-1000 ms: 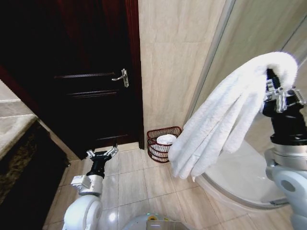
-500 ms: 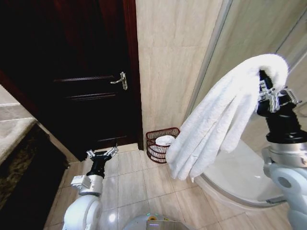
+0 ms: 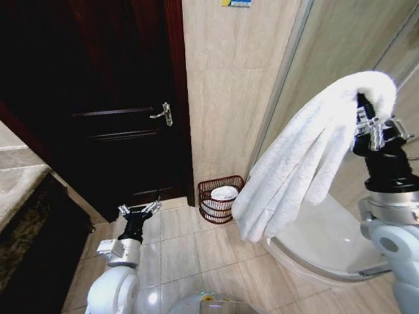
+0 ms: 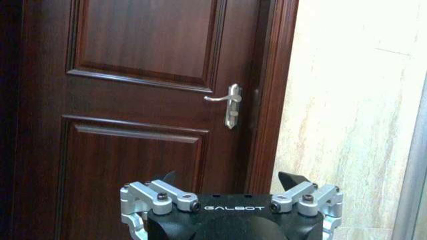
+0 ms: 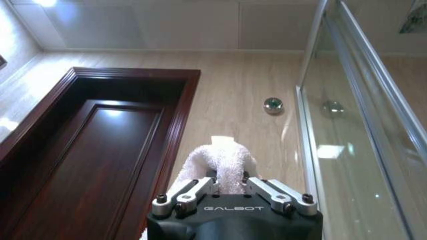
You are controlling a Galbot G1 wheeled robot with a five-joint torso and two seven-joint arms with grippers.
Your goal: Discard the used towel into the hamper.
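Note:
A long white towel (image 3: 308,163) hangs folded from my right gripper (image 3: 374,112), which is raised high at the right and shut on the towel's top fold (image 5: 223,162). The towel's lower end dangles above the floor. The hamper (image 3: 219,198), a small dark reddish-brown wire basket holding something white, stands on the tiles against the wall, below and left of the hanging towel. My left gripper (image 3: 139,210) is held low at the left, open and holding nothing, pointing at the door; in the left wrist view its fingers (image 4: 293,180) are spread.
A dark wooden door (image 3: 111,124) with a metal handle (image 3: 162,113) fills the left. A beige tiled wall (image 3: 229,98) stands behind the hamper. A glass shower enclosure (image 3: 340,52) with a curved white base (image 3: 314,245) is at the right. A stone counter (image 3: 16,190) edges the left.
The camera view has shifted slightly, moving the door, hamper and wall left and down in the picture. The right gripper still holds the towel high; the left arm has not moved.

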